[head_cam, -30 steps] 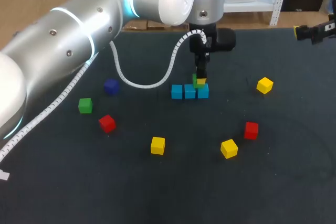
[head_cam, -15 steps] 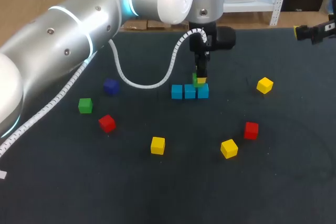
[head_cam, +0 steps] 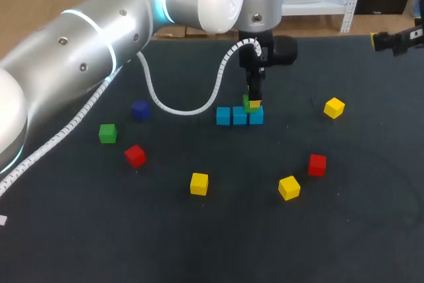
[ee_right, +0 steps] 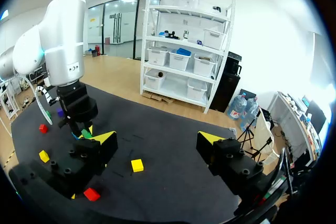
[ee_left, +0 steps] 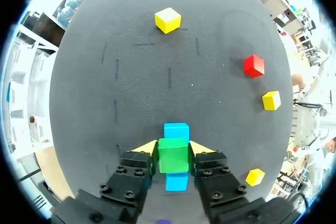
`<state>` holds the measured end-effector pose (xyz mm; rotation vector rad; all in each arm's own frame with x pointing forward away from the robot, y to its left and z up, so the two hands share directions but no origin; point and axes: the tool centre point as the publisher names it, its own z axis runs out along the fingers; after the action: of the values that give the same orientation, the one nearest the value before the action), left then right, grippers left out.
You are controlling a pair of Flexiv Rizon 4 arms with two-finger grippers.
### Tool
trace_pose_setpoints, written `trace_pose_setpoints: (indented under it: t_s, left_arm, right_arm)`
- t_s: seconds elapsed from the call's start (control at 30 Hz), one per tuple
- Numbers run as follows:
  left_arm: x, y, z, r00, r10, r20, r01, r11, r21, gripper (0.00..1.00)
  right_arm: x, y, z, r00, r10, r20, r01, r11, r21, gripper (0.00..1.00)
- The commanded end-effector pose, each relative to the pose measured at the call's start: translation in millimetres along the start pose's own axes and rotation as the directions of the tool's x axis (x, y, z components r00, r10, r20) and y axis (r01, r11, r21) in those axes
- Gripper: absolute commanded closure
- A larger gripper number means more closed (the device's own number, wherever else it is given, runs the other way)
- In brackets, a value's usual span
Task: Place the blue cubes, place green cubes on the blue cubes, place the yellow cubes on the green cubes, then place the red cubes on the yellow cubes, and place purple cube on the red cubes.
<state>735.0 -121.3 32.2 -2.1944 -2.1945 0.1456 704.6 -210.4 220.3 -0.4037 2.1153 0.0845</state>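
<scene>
Three blue cubes (head_cam: 239, 116) are set in a closely spaced row. Two green cubes are counted: the loose green cube (head_cam: 107, 133) lies well apart, and the gripped green cube (ee_left: 173, 155) is clamped between the fingers of the left gripper (ee_left: 173, 148) over the row's right end. Three yellow cubes (head_cam: 334, 107) (head_cam: 199, 183) (head_cam: 289, 187), two red cubes (head_cam: 135, 156) (head_cam: 317, 164) and one purple cube (head_cam: 140, 109) lie scattered. The right gripper (ee_right: 157, 139) is spread wide.

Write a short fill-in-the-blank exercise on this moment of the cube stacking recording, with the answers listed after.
1. The small cube gripped by the left end effector is ____ in colour.
2. The row of light blue cubes beneath it has ____ cubes.
3. The right end effector is ____ and holds nothing.
4. The dark table carries ____ loose red cubes.
Missing words: green; three; open; two.
</scene>
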Motion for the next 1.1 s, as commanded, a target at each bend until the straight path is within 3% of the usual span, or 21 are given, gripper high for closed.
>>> trace_pose_setpoints:
  t_s: [0.03,0.97,1.03,1.1]
  left_arm:
    - [1.0,-1.5,0.1,1.000,0.003,-0.001,-0.003,1.000,-0.004,0.88]
    - [1.3,-4.4,2.1,1.000,0.000,-0.004,0.000,1.000,-0.005,0.87]
    - [1.3,-4.5,2.1,1.000,0.001,-0.004,-0.001,1.000,-0.005,0.84]
    - [1.3,-4.5,2.2,1.000,0.004,-0.005,-0.004,1.000,-0.004,0.71]
  right_arm:
    - [2.9,-0.7,3.1,0.999,0.001,0.053,-0.001,1.000,-0.005,0.00]
    - [2.9,-0.7,3.1,0.999,0.001,0.053,-0.001,1.000,-0.005,0.00]
    - [2.9,-0.7,3.1,0.999,0.001,0.053,-0.001,1.000,-0.005,0.00]
    - [2.9,-0.7,3.1,0.999,0.001,0.053,-0.001,1.000,-0.005,0.00]
